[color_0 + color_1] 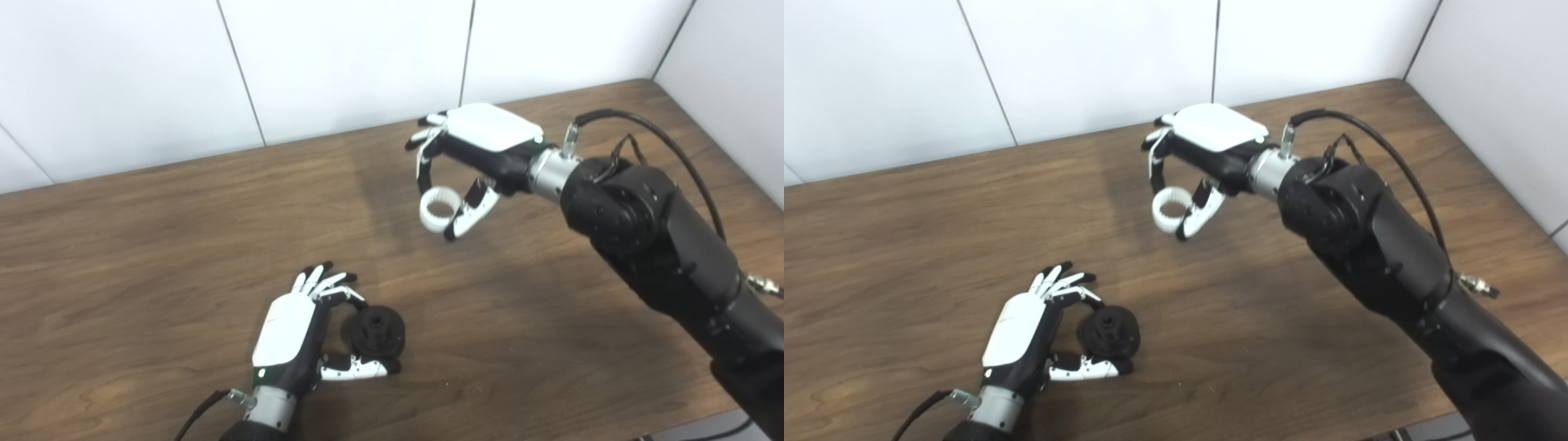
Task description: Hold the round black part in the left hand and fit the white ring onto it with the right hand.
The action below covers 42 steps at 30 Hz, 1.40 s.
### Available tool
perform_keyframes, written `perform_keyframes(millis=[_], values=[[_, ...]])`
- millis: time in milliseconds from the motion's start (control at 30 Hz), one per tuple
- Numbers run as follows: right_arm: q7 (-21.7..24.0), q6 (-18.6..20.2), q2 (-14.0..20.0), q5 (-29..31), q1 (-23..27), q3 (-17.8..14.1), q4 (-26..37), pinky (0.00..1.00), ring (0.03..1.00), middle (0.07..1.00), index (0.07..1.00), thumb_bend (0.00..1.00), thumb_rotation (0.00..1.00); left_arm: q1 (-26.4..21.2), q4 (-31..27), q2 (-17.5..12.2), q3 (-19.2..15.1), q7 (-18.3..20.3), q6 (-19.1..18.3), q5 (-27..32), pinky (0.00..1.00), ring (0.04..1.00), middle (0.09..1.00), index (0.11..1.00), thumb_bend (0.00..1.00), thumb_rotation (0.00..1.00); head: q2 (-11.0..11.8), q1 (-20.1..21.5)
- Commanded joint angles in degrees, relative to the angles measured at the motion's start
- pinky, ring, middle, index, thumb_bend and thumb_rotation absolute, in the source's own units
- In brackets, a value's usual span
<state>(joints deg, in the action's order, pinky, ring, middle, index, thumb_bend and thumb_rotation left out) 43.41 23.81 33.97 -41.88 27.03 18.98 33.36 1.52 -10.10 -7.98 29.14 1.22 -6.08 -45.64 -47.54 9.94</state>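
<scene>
In the left eye view, the left hand (300, 334) sits low over the wooden table (153, 245), its fingers and thumb curled around the round black part (375, 331), which is pinched between a fingertip at its top and the thumb beneath it, its hub facing up and toward the right. Whether the part also touches the table cannot be told. The right hand (471, 156) is well apart from it, farther back and to the right, palm down, with the white ring (438, 209) clamped between its fingers (424, 165) and thumb; the ring hangs below the palm with its open centre showing and small teeth visible around its inner edge. A black cable (661, 138) loops over the right forearm. In the right eye view, the same layout appears: the left hand (1029, 334) closed on the black part (1110, 331) near the lower left, the right hand (1206, 147) gripping the ring (1171, 210) above the table's middle, with bare wood between the two. White wall panels (1090, 61) stand behind the table's far edge.
</scene>
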Motion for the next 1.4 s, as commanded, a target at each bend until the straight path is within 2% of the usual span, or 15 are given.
perform_keyframes(millis=[0,333,600,900,1167,1367], values=[[0.7,-1.1,-0.4,-1.1,1.5,-0.1,3.0,1.00,0.960,0.860,0.484,0.52,0.14,1.2,0.8,0.1,1.7,3.6,-1.3,-1.2,1.00,0.959,0.830,0.483,0.52,0.06,-0.5,-0.6],[4.0,-4.4,-3.5,-0.1,0.4,2.0,6.2,1.00,0.968,0.864,0.483,0.53,0.14,0.8,0.8,0.9,2.2,3.7,-2.3,-2.0,1.00,0.961,0.830,0.483,0.52,0.06,-3.0,-3.0],[7.0,-3.2,-6.5,-1.5,-1.6,2.6,7.6,1.00,0.975,0.876,0.484,0.52,0.14,0.6,0.4,0.9,2.3,3.4,-2.6,-1.8,1.00,0.953,0.822,0.483,0.52,0.06,-3.9,-3.3],[7.0,-5.5,-8.4,-1.8,-3.7,3.1,6.5,1.00,0.984,0.877,0.483,0.53,0.14,0.6,-0.4,0.8,2.3,3.9,-3.0,-1.8,1.00,0.949,0.821,0.482,0.52,0.06,-4.9,-3.3],[6.9,-6.3,-9.5,-2.0,-4.6,3.6,5.9,1.00,0.998,0.883,0.484,0.52,0.14,0.7,-0.2,1.1,2.4,3.8,-3.0,-2.1,1.00,0.950,0.820,0.483,0.52,0.06,-5.0,-3.4],[6.2,-8.2,-10.1,-2.2,-5.3,4.0,4.8,1.00,0.995,0.881,0.484,0.52,0.14,0.7,-0.2,1.3,2.4,3.8,-2.9,-2.1,1.00,0.953,0.825,0.483,0.52,0.06,-5.1,-3.5]])
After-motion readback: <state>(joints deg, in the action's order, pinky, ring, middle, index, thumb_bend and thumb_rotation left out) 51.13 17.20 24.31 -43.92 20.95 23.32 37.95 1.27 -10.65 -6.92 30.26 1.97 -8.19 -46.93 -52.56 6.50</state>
